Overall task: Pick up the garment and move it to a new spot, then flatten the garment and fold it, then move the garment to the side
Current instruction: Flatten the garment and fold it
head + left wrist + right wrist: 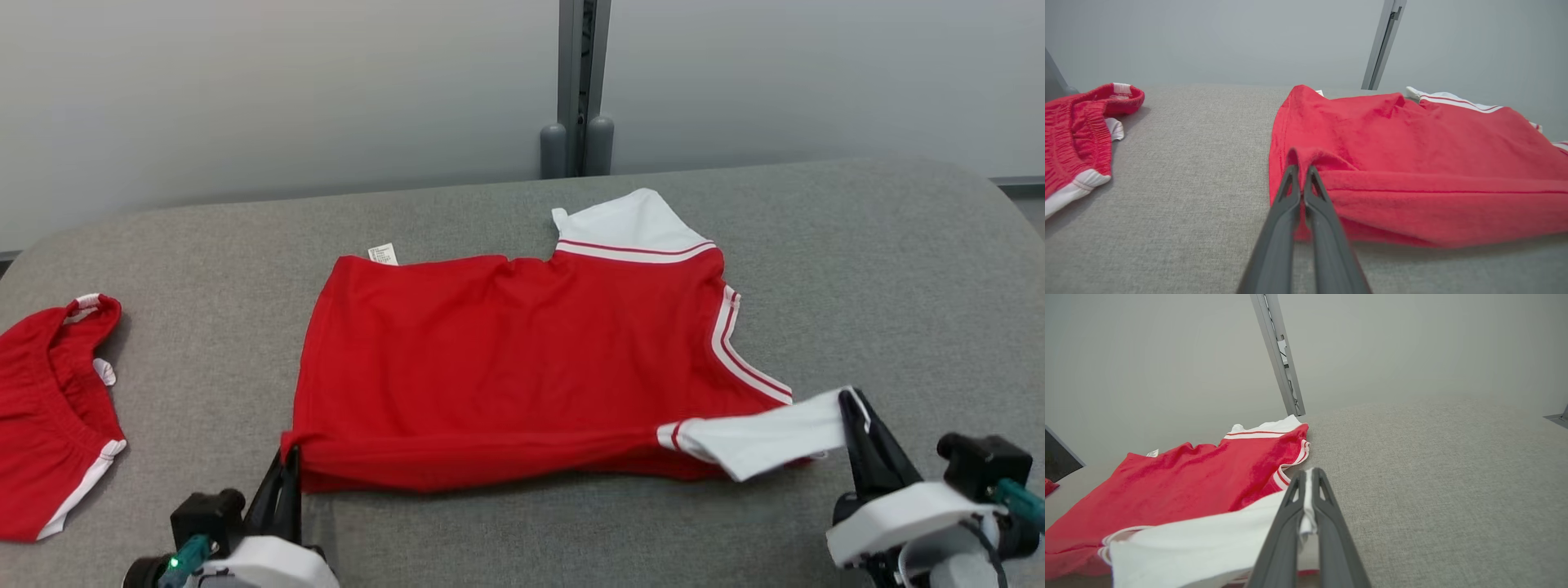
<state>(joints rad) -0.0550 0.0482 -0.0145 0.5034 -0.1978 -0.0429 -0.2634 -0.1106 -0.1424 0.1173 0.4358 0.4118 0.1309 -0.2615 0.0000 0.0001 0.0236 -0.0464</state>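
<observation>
Head view: the left gripper (289, 461) and right gripper (849, 404) pinch the red-and-white cloth shirt (522, 359), stretched sideways between them.

From the head we look forward and down over the grey table (898, 269) toward the pale wall (245, 98) and its upright post (577, 82). Our left wrist camera sits low and close over the table, sighting along the left jaws at the near corner of the red garment (1412, 143). Our right wrist camera, just as low and near, sights along the right jaws at the white sleeve (1208, 539). All three views share garment, table, wall and post; head and left wrist also share a second red garment (49, 408).
</observation>
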